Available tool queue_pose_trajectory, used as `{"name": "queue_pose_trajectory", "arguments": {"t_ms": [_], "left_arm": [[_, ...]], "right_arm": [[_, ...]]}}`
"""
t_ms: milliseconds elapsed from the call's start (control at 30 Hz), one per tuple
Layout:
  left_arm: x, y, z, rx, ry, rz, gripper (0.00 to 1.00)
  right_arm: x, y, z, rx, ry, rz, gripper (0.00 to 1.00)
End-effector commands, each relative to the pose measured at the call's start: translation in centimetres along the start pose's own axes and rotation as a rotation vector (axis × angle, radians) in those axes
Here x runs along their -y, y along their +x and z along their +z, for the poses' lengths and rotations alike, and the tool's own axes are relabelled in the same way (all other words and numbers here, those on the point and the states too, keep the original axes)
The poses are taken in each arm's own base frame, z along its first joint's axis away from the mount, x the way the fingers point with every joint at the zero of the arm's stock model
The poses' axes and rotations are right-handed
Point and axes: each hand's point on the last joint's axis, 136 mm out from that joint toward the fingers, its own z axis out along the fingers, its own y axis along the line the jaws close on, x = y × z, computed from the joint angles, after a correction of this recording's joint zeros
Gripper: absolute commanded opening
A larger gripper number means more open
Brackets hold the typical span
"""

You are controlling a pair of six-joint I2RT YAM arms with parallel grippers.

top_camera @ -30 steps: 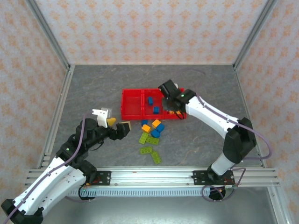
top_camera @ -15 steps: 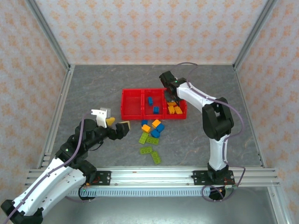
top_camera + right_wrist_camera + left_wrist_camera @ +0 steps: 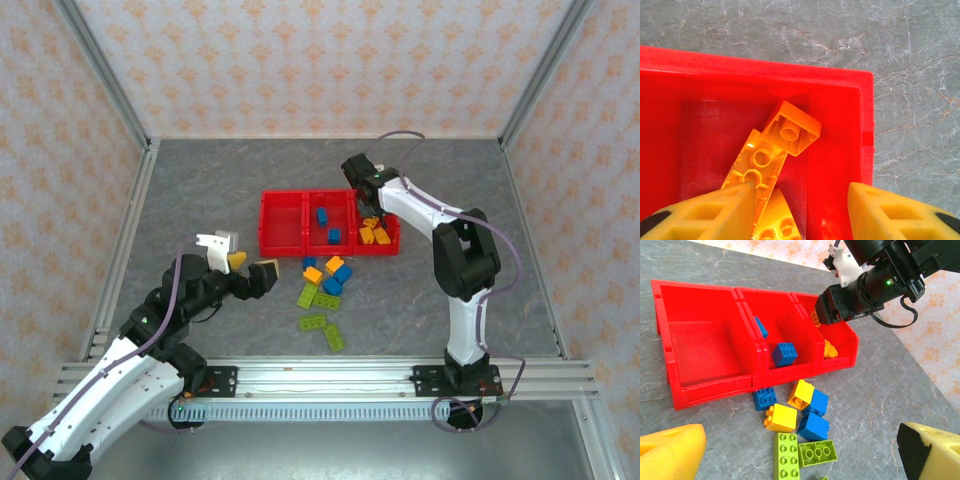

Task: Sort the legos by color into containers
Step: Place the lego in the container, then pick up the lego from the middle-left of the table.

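Note:
The containers (image 3: 282, 225) are three joined red bins; the left bin (image 3: 705, 345) has nothing in it. Two blue legos (image 3: 322, 215) lie in the middle bin (image 3: 785, 354). Orange legos (image 3: 375, 235) lie in the right bin (image 3: 840, 125), among them a square brick (image 3: 790, 127) resting on a long one (image 3: 752, 170). My right gripper (image 3: 368, 200) hangs over that bin, open (image 3: 800, 210), with nothing between its fingers. Loose blue, yellow and green legos (image 3: 325, 275) sit in front of the bins (image 3: 781, 417). My left gripper (image 3: 245, 265) stands open left of that pile (image 3: 802, 450).
Two more green legos (image 3: 313, 322) (image 3: 335, 338) lie nearer the arm bases. Metal frame rails border the grey table at the left (image 3: 120, 250) and right (image 3: 530, 230). The right arm's cable (image 3: 400, 137) loops behind the bins.
My right gripper's jaws have spread over the right bin, and an orange brick now lies loose inside it. The right arm's elbow has swung. The left arm has not moved.

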Motion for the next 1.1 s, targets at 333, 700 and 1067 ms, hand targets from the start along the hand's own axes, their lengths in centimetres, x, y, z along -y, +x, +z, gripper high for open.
{"name": "queue_pose_trajectory", "arguments": {"t_ms": [333,700,1067], "left_arm": [[-0.3,-0.1,0.3,0.004,-0.023,0.019,0.99],[-1.9,2.3,2.8,-0.173,-0.135,-0.025,0.99],[2.7,7.8,3.5,-0.172,-0.299,-0.396,0.99]], "right_arm": [[1.0,-1.1,-7.5,0.092,-0.183,0.105,0.92],[2.2,0.6,-14.5,0.241,-0.393,0.134,1.00],[7.9,3.2,-17.2,0.420,-0.267,0.225,1.00]]}}
